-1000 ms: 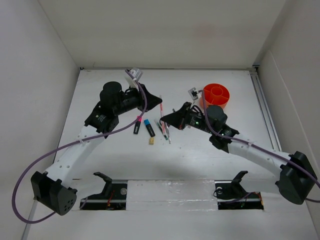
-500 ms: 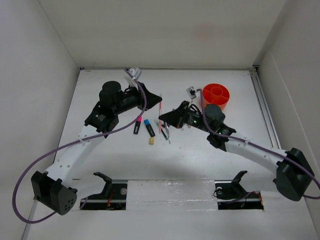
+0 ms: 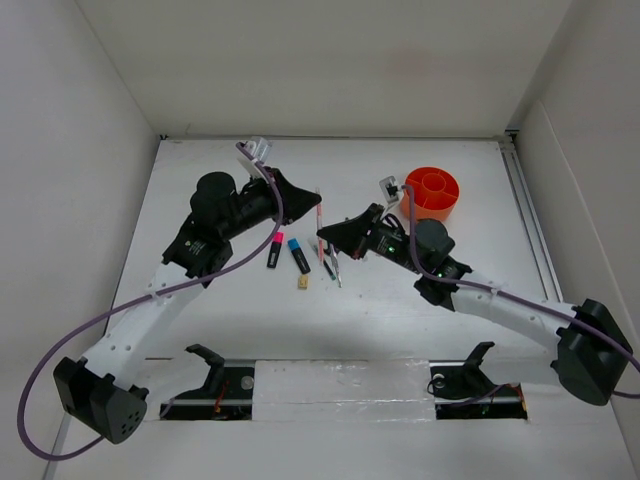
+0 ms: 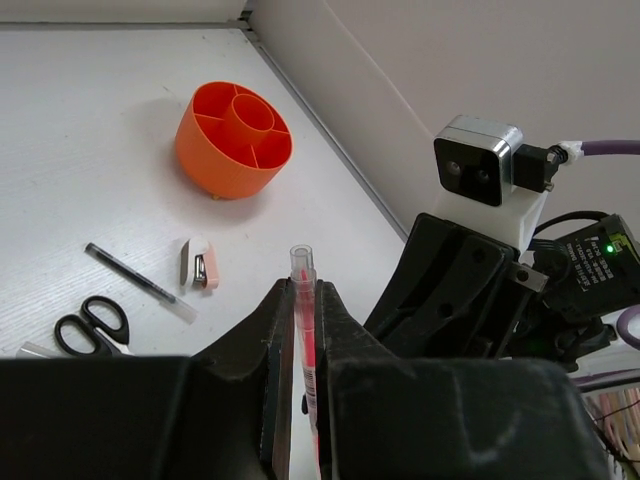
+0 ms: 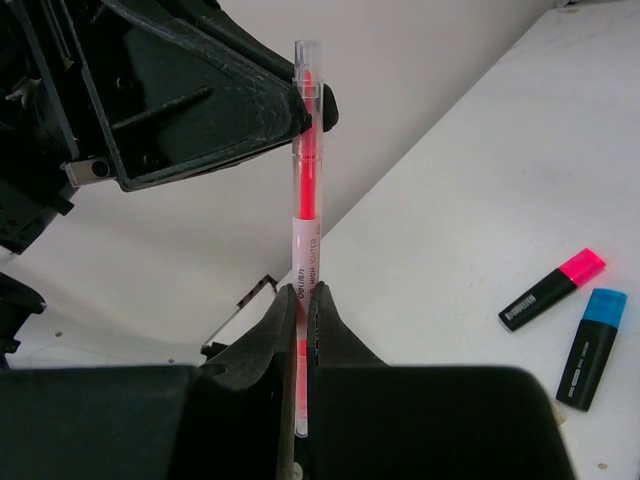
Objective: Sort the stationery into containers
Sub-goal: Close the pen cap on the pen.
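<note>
Pink pen (image 5: pixel 307 170) runs upright through the centre of my right wrist view: a clear barrel, a pink core and a white label too small to read. Its lower end shows between the fingers of my right gripper (image 5: pixel 305 300), which are pressed onto it. My left gripper (image 4: pixel 305 290) pinches its top end. From above, it shows plainly between both grippers.

1. Left wrist view: the pink pen (image 4: pixel 302 262) shows its top and much of its length, running down between the left gripper (image 4: pixel 305 292) jaws.
2. Same view: the scissors (image 4: pixel 92 322) are partly covered by that gripper's body.
3. Right wrist view: the pen's lower end shows below the right gripper's fingertips.
4. Top view: the eraser (image 3: pixel 302 283) is too small to make out — a yellowish speck.
</note>
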Tool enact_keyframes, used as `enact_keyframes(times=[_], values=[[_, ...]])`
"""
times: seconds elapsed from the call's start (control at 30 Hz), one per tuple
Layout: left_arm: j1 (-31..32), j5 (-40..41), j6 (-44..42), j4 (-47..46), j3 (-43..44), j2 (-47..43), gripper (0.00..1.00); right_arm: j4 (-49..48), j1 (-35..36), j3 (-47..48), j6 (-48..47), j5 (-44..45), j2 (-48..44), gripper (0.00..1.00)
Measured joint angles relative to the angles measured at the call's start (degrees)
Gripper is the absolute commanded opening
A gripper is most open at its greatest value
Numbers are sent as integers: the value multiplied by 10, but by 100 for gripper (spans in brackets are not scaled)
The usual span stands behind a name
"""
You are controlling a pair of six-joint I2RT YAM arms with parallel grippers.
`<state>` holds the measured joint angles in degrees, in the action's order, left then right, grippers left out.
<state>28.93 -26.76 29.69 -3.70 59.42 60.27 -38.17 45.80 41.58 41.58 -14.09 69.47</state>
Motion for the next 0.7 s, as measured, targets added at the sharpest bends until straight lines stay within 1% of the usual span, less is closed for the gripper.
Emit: enact_keyframes(times=[0.27, 0.7], values=[[14, 9, -10, -2, -1, -4, 0, 4, 3, 1, -3, 2, -2, 0], [14, 10, -23, -18, -1, -7, 0, 43, -5, 31, -10, -17, -2, 0]])
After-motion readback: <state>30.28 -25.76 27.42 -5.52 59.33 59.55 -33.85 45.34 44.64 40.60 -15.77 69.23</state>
